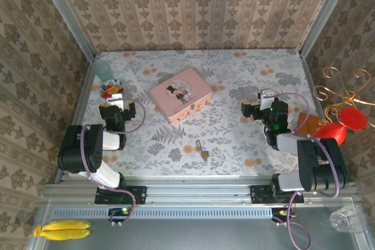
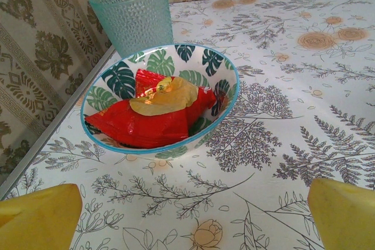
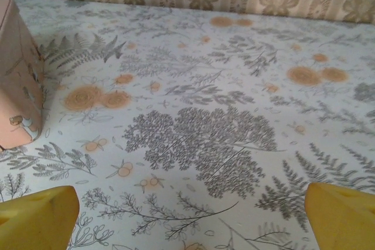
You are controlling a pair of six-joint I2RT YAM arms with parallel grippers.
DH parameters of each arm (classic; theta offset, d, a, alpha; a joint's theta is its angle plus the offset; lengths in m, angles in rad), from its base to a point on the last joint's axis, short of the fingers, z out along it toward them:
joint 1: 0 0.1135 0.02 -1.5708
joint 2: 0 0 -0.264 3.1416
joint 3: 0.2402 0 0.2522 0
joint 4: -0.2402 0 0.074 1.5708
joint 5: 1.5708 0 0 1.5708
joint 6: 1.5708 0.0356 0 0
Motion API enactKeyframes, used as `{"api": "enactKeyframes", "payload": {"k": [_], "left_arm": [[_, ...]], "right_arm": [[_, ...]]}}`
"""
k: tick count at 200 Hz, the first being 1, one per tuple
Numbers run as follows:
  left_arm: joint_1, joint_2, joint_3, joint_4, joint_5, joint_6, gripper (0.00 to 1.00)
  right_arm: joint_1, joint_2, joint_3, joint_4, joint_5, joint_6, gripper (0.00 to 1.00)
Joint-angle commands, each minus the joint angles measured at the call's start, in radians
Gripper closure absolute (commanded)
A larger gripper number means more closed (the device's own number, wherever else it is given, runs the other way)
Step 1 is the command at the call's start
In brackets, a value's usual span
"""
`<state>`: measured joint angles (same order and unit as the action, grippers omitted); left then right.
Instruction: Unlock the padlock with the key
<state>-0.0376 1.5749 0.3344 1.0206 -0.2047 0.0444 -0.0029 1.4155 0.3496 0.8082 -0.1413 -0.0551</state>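
A: Start big. Table?
B: Table (image 1: 246, 74), floral top w/ grey ferns & orange blooms, patterned wallpaper (image 1: 187, 10) on three sides. Left arm (image 1: 88, 150) & right arm (image 1: 313, 165) are bolted at its near edge.
A: Left pincer?
B: Left gripper (image 2: 187, 221) is at the far L, aimed at a bowl. Its yellow fingertips (image 2: 38, 215) stand wide apart at the bottom corners of the wrist view, w/ nothing btwn them but tabletop.
A: Right one?
B: Right gripper (image 3: 190, 221) is on the R side, low over bare tabletop. Jaws are spread too, holding nothing.
A: Next biggest?
B: Pink tin (image 1: 180, 95), lid shut, mid-table toward the back, turned at an angle. The lid has a drawing of two figures, one in a black top hat. Any lettering is too small to read. Its side shows at the L edge of the right wrist view.
A: Then?
B: Leaf-print bowl (image 2: 225, 71), blue rim, holds a red wrapper (image 2: 146, 127) w/ a yellowish piece on top. Can't read any print on the wrapper. Teal plastic cup (image 2: 137, 13) is just behind the bowl, by the L wall.
A: And the padlock?
B: Padlock (image 1: 203, 151) is the smallest item: brass body, thin grey shackle. It lies near the front edge, btwn the two arms, well apart from both grippers & in front of the tin. Shackle open or closed: can't tell.
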Motion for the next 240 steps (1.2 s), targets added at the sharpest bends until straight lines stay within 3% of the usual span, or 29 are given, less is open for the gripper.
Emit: {"api": "enactKeyframes", "payload": {"k": [1, 52, 84, 240], "left_arm": [[0.005, -0.016, 0.017, -0.018, 0.016, -0.018, 0.00], [0.004, -0.016, 0.023, -0.031, 0.018, -0.017, 0.00], [0.004, -0.016, 0.025, -0.032, 0.016, -0.017, 0.00], [0.001, -0.016, 0.026, -0.034, 0.013, -0.014, 0.00]], "right_arm": [[-0.005, 0.081, -0.019, 0.150, -0.024, 0.026, 0.00], [-0.006, 0.112, 0.030, 0.095, -0.003, 0.037, 0.00], [-0.003, 0.112, 0.061, 0.037, 0.128, 0.087, 0.00], [-0.003, 0.111, 0.062, 0.034, 0.132, 0.086, 0.00]]}}
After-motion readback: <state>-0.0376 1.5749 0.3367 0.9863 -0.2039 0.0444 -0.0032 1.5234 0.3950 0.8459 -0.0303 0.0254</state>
